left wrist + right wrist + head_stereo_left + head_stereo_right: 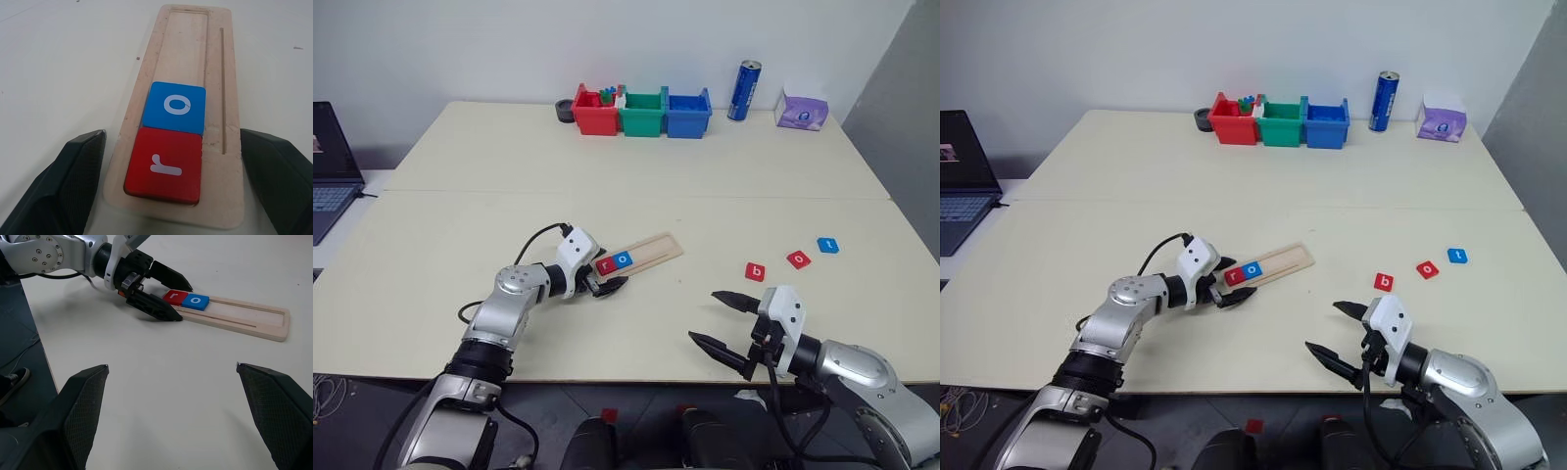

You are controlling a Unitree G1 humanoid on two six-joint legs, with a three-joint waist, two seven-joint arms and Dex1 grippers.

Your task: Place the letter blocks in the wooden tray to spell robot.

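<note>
Head views: the tray (644, 253) lies slanted mid-table, its near end between the spread jaws of the left gripper (607, 279), which grasps nothing; in my judgement it brackets that end to steady or square the tray. The red r (604, 263) and blue o (622, 258) sit side by side at that end, so the word starts there. At about 3 o'clock from the tray, loose on the table (460, 215), lie the red b (755, 271), red o (798, 259) and blue t (827, 245), within the right arm's reach. The right gripper (729, 321) hovers at 5 o'clock, released and empty, likely poised for b.

Left wrist view: r (163, 165) touches o (174, 107) in the groove; beyond them the groove is bare for three more.

Right wrist view: the left gripper (180, 302) straddles the tray's (254, 323) loaded end.
</note>
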